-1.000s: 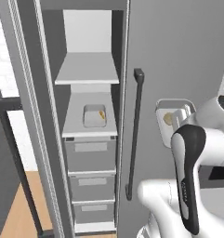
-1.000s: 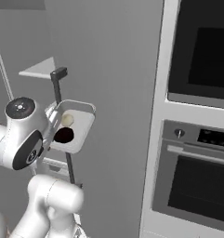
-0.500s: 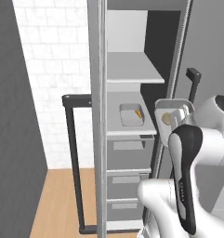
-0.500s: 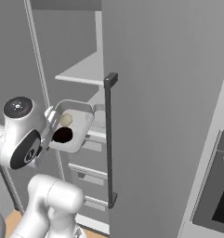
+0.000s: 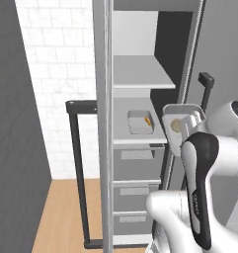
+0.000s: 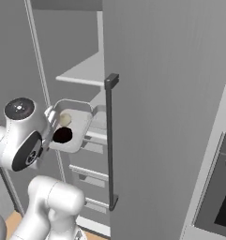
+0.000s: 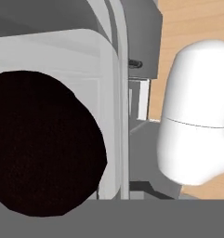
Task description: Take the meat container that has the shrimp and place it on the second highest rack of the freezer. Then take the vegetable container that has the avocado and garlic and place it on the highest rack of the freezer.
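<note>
The gripper (image 6: 51, 125) is clenching the rim of the vegetable container (image 6: 77, 125), which is hanging tilted just in front of the open freezer (image 5: 140, 79), carrying the avocado (image 6: 62, 135) and garlic (image 6: 64, 119); the meat container (image 5: 140, 122) with the shrimp (image 5: 147, 121) is sitting on the freezer's second rack

2 base views flank the open freezer (image 5: 140, 123) from the front; hand view sits close on the vegetable container (image 7: 62, 51).

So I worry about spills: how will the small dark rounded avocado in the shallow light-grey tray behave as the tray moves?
The small dark rounded avocado lies loose, so it may roll. The shallow light-grey tray has low walls, so tilting could spill it or the pale garlic bulb.
</note>
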### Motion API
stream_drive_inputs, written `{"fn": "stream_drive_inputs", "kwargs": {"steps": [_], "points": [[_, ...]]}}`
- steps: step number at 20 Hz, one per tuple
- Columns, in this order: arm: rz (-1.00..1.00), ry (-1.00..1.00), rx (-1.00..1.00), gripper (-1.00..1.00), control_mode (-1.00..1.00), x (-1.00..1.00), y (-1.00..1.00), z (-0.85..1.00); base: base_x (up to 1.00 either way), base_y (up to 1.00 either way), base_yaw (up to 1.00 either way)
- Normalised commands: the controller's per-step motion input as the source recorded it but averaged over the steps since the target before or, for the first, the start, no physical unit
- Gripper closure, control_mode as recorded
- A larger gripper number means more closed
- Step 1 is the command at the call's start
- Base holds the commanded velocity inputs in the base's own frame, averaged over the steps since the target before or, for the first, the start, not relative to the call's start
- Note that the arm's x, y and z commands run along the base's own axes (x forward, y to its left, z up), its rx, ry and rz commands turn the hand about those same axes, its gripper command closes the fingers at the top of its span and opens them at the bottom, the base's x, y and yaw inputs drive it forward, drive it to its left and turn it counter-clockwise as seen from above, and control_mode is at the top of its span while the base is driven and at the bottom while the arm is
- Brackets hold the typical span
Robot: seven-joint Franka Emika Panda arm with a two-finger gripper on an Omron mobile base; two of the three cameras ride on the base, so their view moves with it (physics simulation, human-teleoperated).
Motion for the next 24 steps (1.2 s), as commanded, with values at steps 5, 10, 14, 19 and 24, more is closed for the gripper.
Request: {"fn": "stream_drive_inputs", "kwargs": {"steps": [5,10,14,19,24], "points": [[0.19,-0.13,-0.06,1.00,-1.00,0.26,0.23,0.83,0.00,0.00,0.00],[0.12,0.00,-0.01,1.00,-1.00,0.85,0.01,0.67,0.00,0.00,0.00],[0.11,0.00,0.00,1.00,-1.00,0.87,0.02,0.36,0.00,0.00,0.00],[0.02,0.00,-0.01,1.00,-1.00,0.71,0.01,0.19,0.00,0.00,0.00],[-0.07,0.02,-0.03,1.00,-1.00,0.66,0.00,0.03,0.00,0.00,0.00]]}}
